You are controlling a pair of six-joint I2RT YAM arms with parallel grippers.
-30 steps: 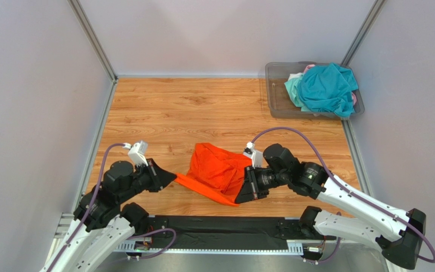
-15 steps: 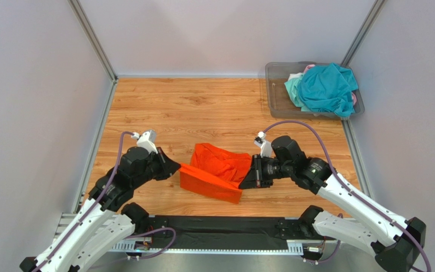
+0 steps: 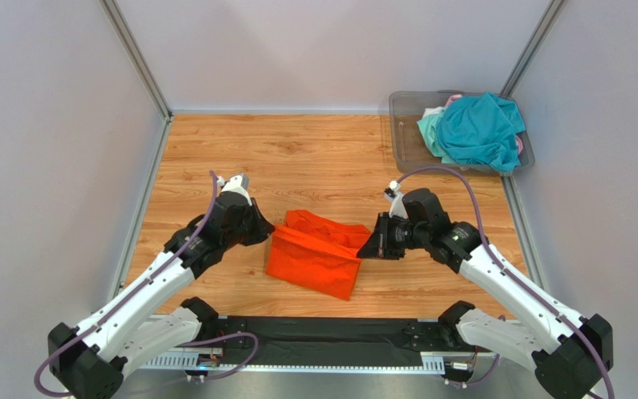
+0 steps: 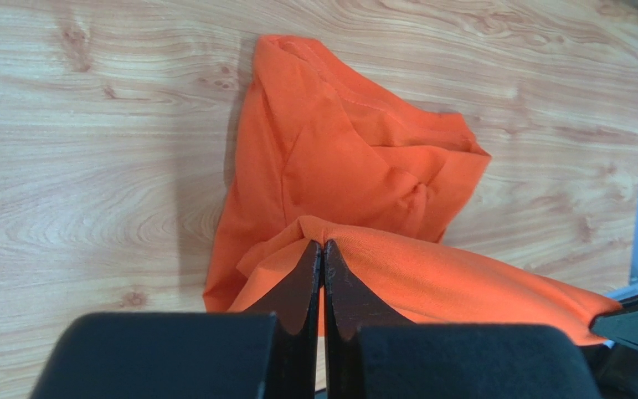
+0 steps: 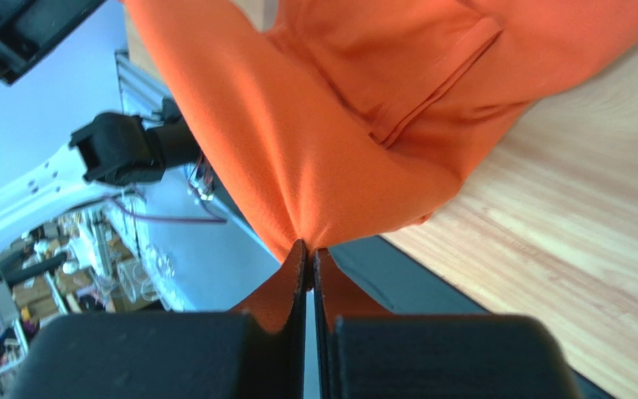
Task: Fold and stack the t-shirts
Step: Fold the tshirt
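Wooden table, one orange t-shirt, clamped by left hand, right hand

Robot lab test cell, not a home. Wood-look tabletop is boxed in by plain grey panels on alu. posts. Two arms sit on a black base rail at the near edge, w/ purple cables. Right wrist view shows cluttered benches w/ equipment in the bkgd.
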